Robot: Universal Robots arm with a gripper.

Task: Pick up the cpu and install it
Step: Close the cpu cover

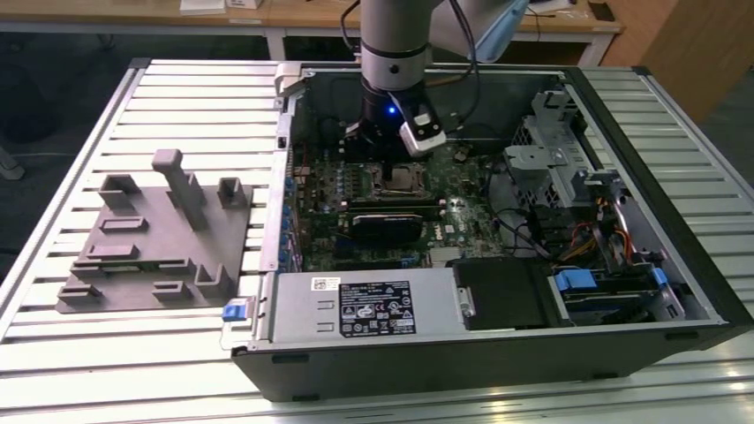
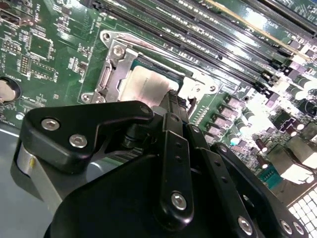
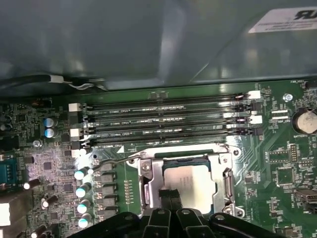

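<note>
While the gripper (image 3: 171, 196) is sitting, fingers together, at the cpu (image 3: 194, 179) in the socket (image 3: 147, 173), upper-middle of the exterior view, keeping it flat and square is looking key.

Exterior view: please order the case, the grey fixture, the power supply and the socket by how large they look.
1. case, clearly the largest
2. fixture
3. power supply, a little smaller than the fixture. It lies nearer the camera, so this rank is for looks alone.
4. socket, the smallest
</note>
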